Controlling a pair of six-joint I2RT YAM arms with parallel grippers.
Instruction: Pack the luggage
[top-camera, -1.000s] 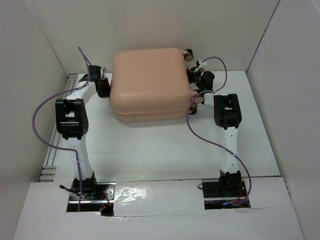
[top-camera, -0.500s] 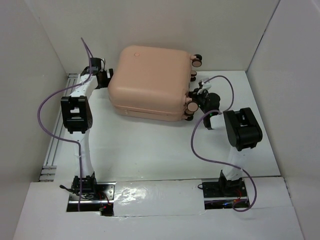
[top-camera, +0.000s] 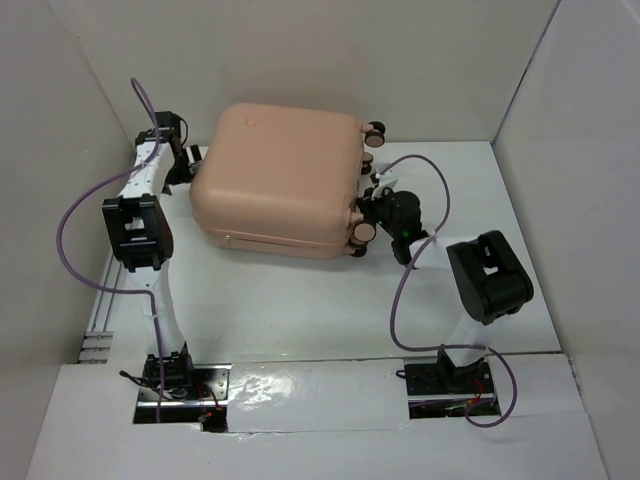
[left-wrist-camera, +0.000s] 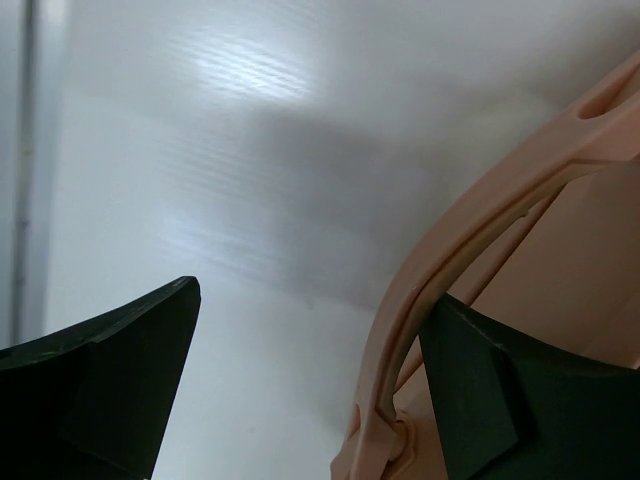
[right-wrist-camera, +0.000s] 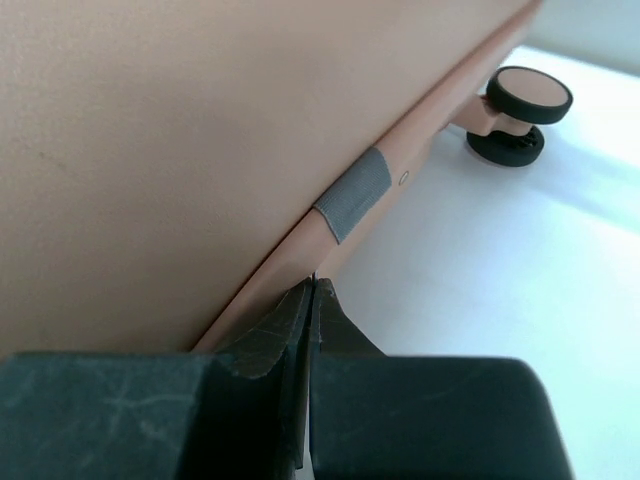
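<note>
The luggage (top-camera: 275, 180), a pale peach hard-shell case, lies closed and flat at the back of the table, its wheels (top-camera: 372, 130) facing right. My left gripper (top-camera: 186, 166) is at its left side and stands open. In the left wrist view the case's peach handle (left-wrist-camera: 432, 290) runs between the fingers (left-wrist-camera: 120, 390), close to the right one, with neither clamping it. My right gripper (top-camera: 372, 218) is shut with nothing in it. In the right wrist view its tips (right-wrist-camera: 312, 288) press against the seam of the luggage (right-wrist-camera: 180, 150), just below a grey tape patch (right-wrist-camera: 355, 190).
White walls close in the table at the left, back and right. A metal rail (top-camera: 108, 290) runs along the left edge. Purple cables (top-camera: 405, 290) loop off both arms. A peach wheel (right-wrist-camera: 520, 105) shows past the right gripper.
The left gripper's jaws have opened and let go of the handle. The luggage has shifted left and turned a little. The right gripper, still shut, has followed its wheel side.
</note>
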